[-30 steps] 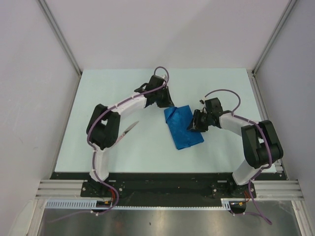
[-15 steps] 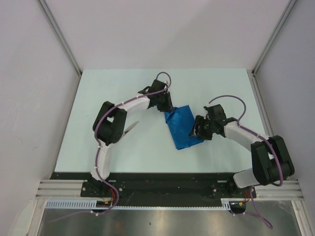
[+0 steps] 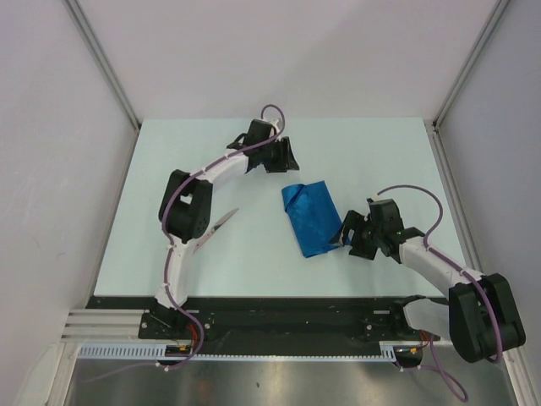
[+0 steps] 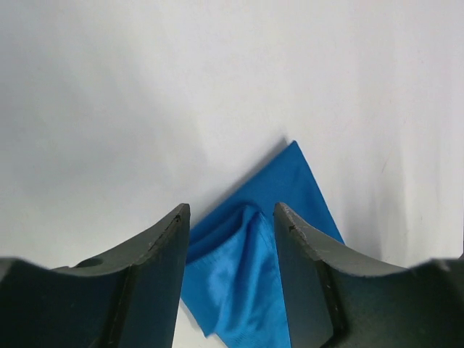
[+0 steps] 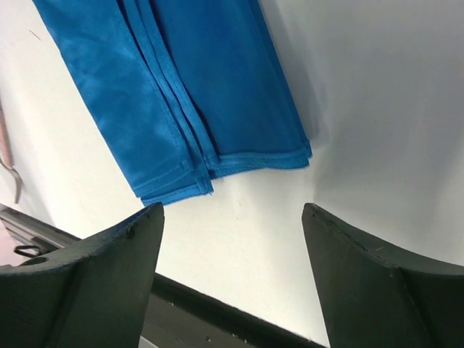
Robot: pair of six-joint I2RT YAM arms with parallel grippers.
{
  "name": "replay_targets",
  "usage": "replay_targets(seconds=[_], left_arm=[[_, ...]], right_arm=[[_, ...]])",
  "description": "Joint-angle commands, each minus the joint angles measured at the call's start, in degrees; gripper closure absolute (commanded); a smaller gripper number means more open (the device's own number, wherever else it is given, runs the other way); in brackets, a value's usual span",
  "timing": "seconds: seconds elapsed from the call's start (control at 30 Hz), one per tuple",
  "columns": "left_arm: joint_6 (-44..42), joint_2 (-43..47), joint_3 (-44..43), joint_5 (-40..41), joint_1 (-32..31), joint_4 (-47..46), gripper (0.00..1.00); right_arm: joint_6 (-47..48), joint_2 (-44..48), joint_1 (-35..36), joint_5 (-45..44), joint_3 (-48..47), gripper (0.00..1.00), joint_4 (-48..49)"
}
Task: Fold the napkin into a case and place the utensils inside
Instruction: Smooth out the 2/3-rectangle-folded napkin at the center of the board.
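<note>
The napkin point(image 3: 312, 218) lies on the table folded into a royal-blue oblong, the case, with layered hems at its near end point(image 5: 181, 94). My left gripper point(image 3: 286, 164) hovers just beyond its far corner, open, with the cloth's raised corner point(image 4: 243, 275) seen between its fingers point(image 4: 156, 268) but not pinched. My right gripper point(image 3: 347, 238) stands open at the near right corner, nothing but bare table between its fingers point(image 5: 377, 275). The utensils point(image 3: 222, 223) lie left of the napkin, partly hidden by the left arm.
The black front rail of the table point(image 3: 279, 303) runs along the near edge, close below the right gripper point(image 5: 232, 210). Grey walls with metal posts point(image 3: 101, 68) close in the table on three sides. The left arm's elbow point(image 3: 182, 207) sits beside the utensils.
Both grippers have opened and let go of the napkin. The left one drew back toward the far side, the right one toward the near right. The napkin stays folded.
</note>
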State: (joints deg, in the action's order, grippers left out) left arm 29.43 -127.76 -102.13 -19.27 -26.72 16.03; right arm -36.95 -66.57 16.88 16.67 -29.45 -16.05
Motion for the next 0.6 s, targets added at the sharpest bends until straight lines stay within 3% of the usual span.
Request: replay_targets(seconds=[0.0,0.33,0.57], left_arm=[[-1.83,-4.86,-3.08,-5.95,0.88,-1.52,0.45],[-1.92,-5.04,2.97,-9.91,0.88,-4.78,0.46],[0.98,-0.83,9.74,-8.42,1.32,-3.99,0.53]], right_arm=[[-2.95,-2.33,-0.54,2.49,1.76,0.20,6.38],[-6.11,-12.79,-0.71,5.48,2.29,0.36,18.68],[-4.90,-14.30,-1.24,3.82,1.68,0.43,17.03]])
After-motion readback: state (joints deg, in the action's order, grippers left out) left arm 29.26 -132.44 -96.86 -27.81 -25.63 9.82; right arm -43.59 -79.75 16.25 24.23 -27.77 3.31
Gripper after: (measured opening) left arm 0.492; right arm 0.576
